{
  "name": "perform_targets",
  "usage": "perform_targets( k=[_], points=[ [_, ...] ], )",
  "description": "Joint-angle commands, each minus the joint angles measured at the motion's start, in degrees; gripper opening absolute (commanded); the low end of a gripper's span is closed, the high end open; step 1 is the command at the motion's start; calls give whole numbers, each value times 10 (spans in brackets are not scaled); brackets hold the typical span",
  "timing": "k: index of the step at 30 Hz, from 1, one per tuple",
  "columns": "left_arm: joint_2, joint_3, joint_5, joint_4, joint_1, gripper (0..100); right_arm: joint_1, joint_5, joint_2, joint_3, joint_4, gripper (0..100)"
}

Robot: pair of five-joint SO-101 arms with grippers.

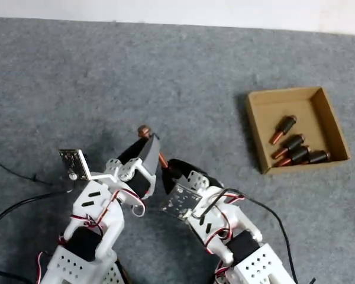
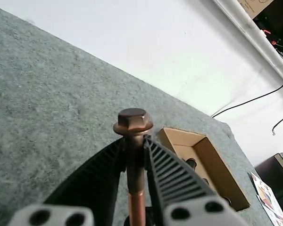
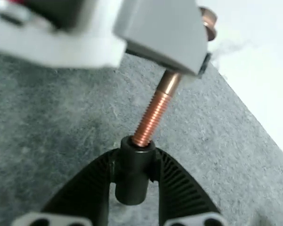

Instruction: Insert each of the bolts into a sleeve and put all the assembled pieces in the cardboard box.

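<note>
Your left gripper (image 2: pixel 134 143) is clamping the bolt (image 2: pixel 133 122) and your right gripper (image 3: pixel 134 160) the sleeve (image 3: pixel 132 181), so you should be pushing along one shared axis.

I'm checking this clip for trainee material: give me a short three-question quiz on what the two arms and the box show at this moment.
1. Fill in: the left tool grips the bolt just below its ____.
2. Pick one: the right tool holds A) the sleeve, B) a second bolt, C) nothing.
3. True or false: the cardboard box is empty.

Key: 1 head; 2 A; 3 false, since assembled pieces already lie in it.
</note>
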Motion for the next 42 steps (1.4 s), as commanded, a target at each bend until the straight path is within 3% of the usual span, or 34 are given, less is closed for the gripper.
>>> perform_targets(
  k=[1,19,25,31,38,42],
  points=[
    [-10,11,-4,3,12,7,-7,-11,-10,76,-2,5],
    [-11,11,-5,29,15,6,31,-16,-11,75,-4,5],
    [-12,11,-6,48,28,6,70,-79,-11,76,-58,5],
    [-12,11,-77,69,76,6,71,-79,-11,75,-59,5],
    [-12,11,-81,69,73,8,73,-79,-11,75,-60,5],
    [-10,11,-79,79,77,101,73,-79,-11,75,-60,5]
  ],
)
